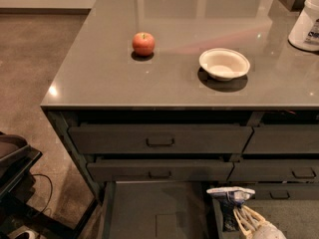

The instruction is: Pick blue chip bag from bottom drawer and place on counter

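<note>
camera view: counter [99,78] with free room at its near left, a likely landing spot; below it the drawer [149,213] is pulled out for reach. tub [305,24], bowl [224,63], apple [143,44] on top; tub label unreadable. bag [230,203] upright at the drawer's right side, touching the gripper [244,219] at bottom right; cannot tell if its jaws clamp it

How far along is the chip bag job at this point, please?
Done: the bottom drawer stands open. In hand: the gripper is beside the blue chip bag at the drawer's right side. Left: lifting it onto the counter, where no bag lies yet.
</note>
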### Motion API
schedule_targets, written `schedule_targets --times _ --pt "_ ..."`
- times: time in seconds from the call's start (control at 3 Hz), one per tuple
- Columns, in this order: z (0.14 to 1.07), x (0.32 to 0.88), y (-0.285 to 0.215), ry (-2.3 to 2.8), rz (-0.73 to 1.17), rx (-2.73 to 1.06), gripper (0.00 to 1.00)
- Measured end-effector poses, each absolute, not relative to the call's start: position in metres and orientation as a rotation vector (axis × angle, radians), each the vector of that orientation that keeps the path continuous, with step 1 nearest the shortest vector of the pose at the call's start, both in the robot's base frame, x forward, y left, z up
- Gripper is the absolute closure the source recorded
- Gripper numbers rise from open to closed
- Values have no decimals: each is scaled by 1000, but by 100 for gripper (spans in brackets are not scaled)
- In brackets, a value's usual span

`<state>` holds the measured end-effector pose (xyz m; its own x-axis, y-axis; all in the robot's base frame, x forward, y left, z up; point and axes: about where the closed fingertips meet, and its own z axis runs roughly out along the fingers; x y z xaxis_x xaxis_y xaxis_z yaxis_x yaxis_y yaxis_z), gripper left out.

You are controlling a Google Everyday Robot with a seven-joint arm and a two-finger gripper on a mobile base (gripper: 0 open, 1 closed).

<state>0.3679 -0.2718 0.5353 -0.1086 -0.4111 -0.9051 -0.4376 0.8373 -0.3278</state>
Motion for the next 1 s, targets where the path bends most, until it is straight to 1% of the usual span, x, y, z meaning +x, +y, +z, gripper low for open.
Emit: schedule_targets --times 0.33,0.67,1.0 --pt "535 368 -272 1723 25 -660 100" --pt "574 365 -267 1635 25 -717 100" --pt "670 350 -254 1477 -1 -852 100"
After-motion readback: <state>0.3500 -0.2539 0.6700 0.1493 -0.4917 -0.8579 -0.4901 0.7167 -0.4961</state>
